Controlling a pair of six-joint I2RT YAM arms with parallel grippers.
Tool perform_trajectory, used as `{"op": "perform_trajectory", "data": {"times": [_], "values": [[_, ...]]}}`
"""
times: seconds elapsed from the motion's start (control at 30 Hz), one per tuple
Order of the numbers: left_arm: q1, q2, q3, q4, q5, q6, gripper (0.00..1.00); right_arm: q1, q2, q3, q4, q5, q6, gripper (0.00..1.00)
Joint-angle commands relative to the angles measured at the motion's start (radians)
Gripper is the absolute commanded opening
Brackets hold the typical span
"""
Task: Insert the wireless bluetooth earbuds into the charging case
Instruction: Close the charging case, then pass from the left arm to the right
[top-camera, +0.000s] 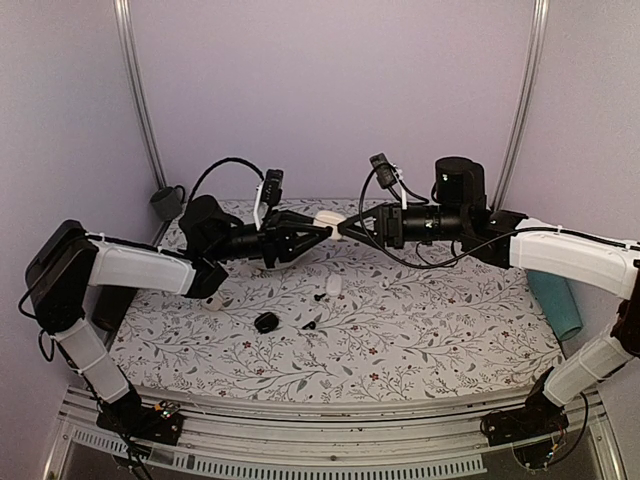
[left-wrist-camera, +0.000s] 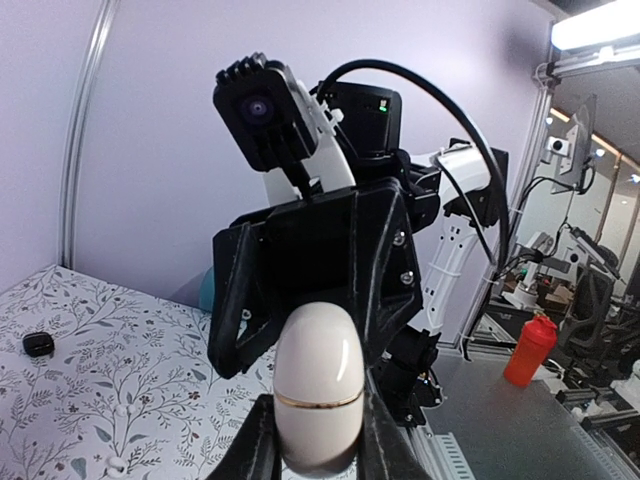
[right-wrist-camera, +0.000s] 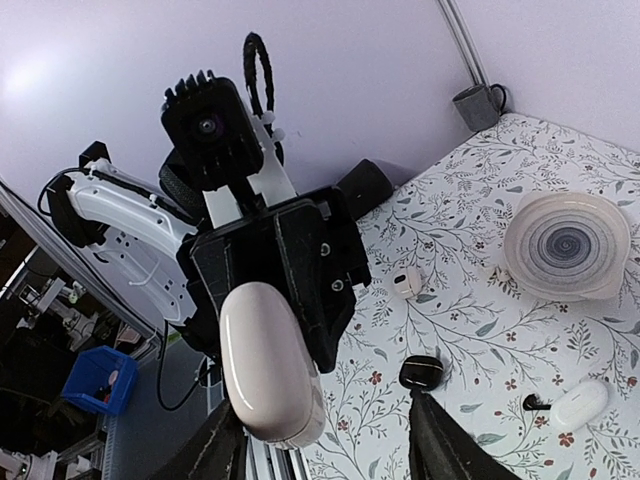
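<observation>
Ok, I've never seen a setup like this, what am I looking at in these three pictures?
These are two robot arms at a flower-patterned table. One picture looks down from above; the other two come from a camera on each wrist. The left gripper is shut on a white egg-shaped charging case, held above the table. The right gripper faces it, jaws open. On the table lie one white earbud, a small white block near the left arm, a small black piece and a round white dish.
</observation>
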Motion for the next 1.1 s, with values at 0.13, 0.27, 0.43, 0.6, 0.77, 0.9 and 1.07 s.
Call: {"op": "perform_trajectory", "data": {"times": [0.13, 0.27, 0.43, 0.6, 0.77, 0.9, 1.07], "values": [[0.011, 0.027, 0.040, -0.024, 0.020, -0.068, 0.00, 0.001, 0.001, 0.008, 0.047, -0.023, -0.012, 0.48], [0.012, 0.040, 0.049, -0.042, 0.007, -0.074, 0.00, 0.004, 0.008, 0.000, 0.081, -0.054, 0.007, 0.42], [0.013, 0.048, 0.056, -0.043, -0.021, -0.081, 0.00, 0.003, 0.024, 0.000, 0.089, -0.086, 0.017, 0.33], [0.015, 0.058, 0.063, -0.034, -0.026, -0.096, 0.00, 0.003, 0.018, -0.008, 0.084, -0.081, 0.015, 0.31], [0.015, 0.071, 0.069, -0.017, -0.029, -0.117, 0.00, 0.003, 0.014, -0.013, 0.086, -0.080, 0.013, 0.28], [0.015, 0.074, 0.075, -0.016, -0.033, -0.120, 0.00, 0.003, 0.016, -0.015, 0.085, -0.088, 0.012, 0.28], [0.015, 0.080, 0.076, -0.017, -0.033, -0.126, 0.00, 0.003, 0.015, -0.017, 0.085, -0.095, 0.010, 0.29]]}}
